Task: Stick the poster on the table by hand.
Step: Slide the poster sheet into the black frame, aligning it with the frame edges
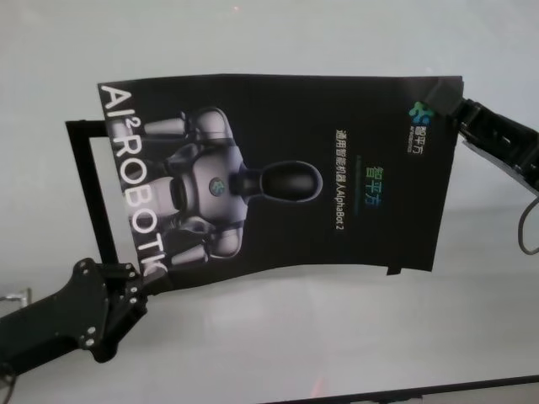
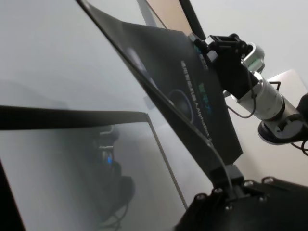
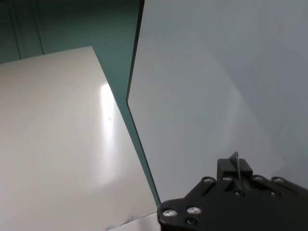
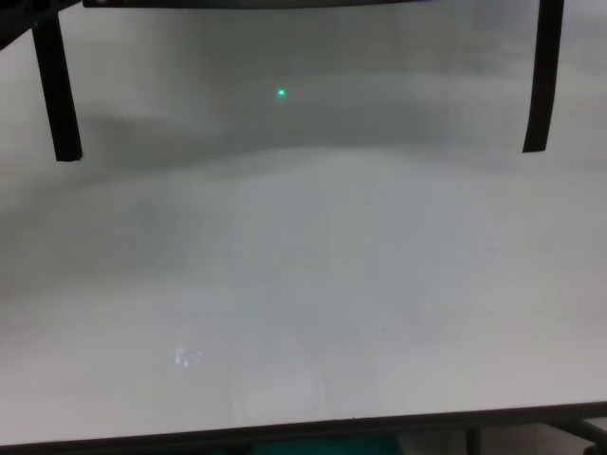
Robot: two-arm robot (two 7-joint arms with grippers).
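1. You have the poster (image 1: 278, 172) held up off the table (image 1: 337, 337), spread across the middle of the head view with its long axis running left to right, from the "AI² ROBOTIC" lettering on the left to the logo end at the upper right.
2. Your left gripper (image 1: 139, 286), at the lower left of that frame, is clamped on the poster's lower-left corner; the left wrist view shows the sheet edge pinched right at its fingers.
3. Your right gripper (image 1: 459, 109), at the upper right, pinches the opposite upper-right corner, so the two grips sit on a diagonal and the left arm is nearer than the right.
4. The sheet bows between the grips, and its lower edge sags.
5. A black frame shows behind the poster; in the chest view its two sides are at the upper left and upper right.
6. The table lies straight below, so the move I judge next is down, both grips together, keeping the sheet taut.
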